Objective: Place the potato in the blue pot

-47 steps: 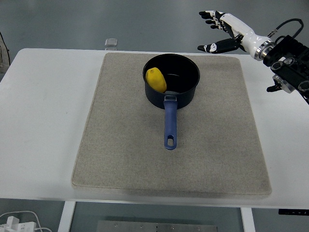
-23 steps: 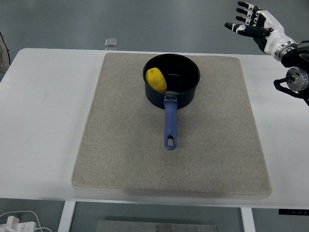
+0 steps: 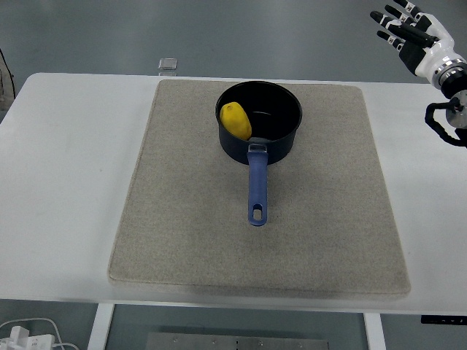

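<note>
**A:** Where is the potato (image 3: 236,120) sitting?

**B:** It is sitting inside the blue pot (image 3: 277,138). It is yellow, and it is leaning on the pot's left wall.

**A:** And where is the pot sitting?

**B:** It is sitting on the grey mat (image 3: 190,219), near the mat's far edge. The pot's blue handle (image 3: 256,191) is pointing toward the near edge of the desk (image 3: 66,182). There is a little hole at the end of the handle.

**A:** Is the mat lying on the desk?

**B:** Yes. The mat is lying flat on the white desk, and the pot is the only thing sitting on it.

**A:** What is the right hand (image 3: 414,35) doing?

**B:** It is hanging up in the air, far to the right of the pot and further back. It is past the far right corner of the desk. Its fingers are spreading wide apart, and it is holding nothing. It is not touching the pot.

**A:** Is anything else showing near the pot?

**B:** A small clear square thing (image 3: 168,64) is showing back and to the left of the pot, just past the desk's far edge. I cannot tell what it is
</note>
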You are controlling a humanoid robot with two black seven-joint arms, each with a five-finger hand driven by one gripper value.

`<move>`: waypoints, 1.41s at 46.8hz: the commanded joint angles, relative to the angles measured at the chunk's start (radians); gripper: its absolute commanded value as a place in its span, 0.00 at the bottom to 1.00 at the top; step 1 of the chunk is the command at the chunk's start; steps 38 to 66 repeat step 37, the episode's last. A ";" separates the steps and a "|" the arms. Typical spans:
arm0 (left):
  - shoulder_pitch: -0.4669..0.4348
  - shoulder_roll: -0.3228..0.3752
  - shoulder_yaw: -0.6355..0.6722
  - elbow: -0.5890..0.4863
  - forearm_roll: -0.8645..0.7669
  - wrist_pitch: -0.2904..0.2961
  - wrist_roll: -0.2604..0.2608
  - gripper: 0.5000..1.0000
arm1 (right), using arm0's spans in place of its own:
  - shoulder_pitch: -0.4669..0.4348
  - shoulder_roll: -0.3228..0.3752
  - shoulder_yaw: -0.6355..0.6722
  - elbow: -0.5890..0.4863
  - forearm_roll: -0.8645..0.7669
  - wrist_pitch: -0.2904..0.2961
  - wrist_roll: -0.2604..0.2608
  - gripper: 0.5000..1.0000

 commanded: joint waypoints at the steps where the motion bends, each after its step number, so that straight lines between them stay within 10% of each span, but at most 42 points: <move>1: 0.000 0.000 0.000 0.000 0.000 0.001 0.000 1.00 | -0.010 0.011 0.043 -0.010 0.001 -0.009 0.002 0.83; 66: 0.000 0.000 0.000 0.000 0.000 0.000 0.000 1.00 | -0.030 0.155 0.093 -0.026 -0.016 -0.072 0.014 0.83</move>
